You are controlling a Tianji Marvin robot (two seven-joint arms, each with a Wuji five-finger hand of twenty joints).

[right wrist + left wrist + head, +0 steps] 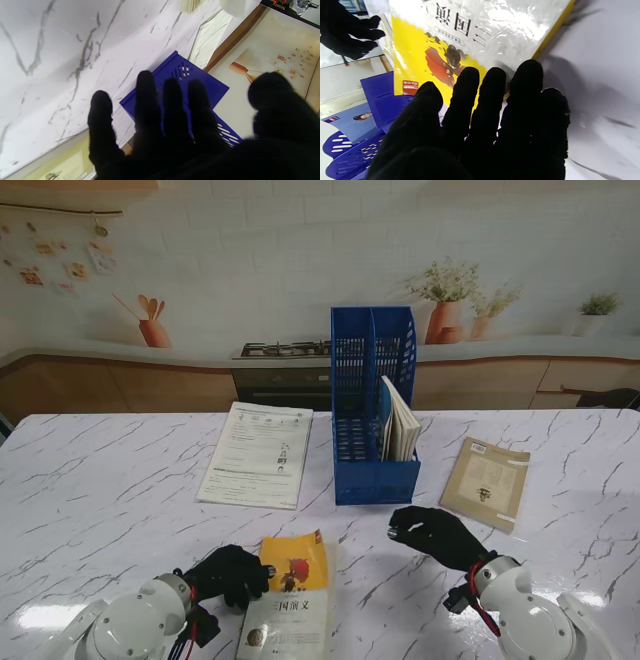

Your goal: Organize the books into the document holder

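Observation:
A yellow and white book (290, 595) (470, 32) in shiny wrap lies flat on the table edge nearest me. My left hand (230, 573) (482, 120) is at its left edge, fingers stretched out with their tips on or just over the cover, holding nothing. The blue document holder (372, 410) (382, 100) (190, 75) stands upright mid-table, with books (400, 422) leaning in its right compartment. My right hand (435, 535) (175, 130) hovers open just in front of the holder, fingers spread and empty.
A white booklet (257, 453) lies flat to the left of the holder. A tan book (487, 482) lies to its right, beyond my right hand. The marble table (100, 500) ends at a painted kitchen backdrop.

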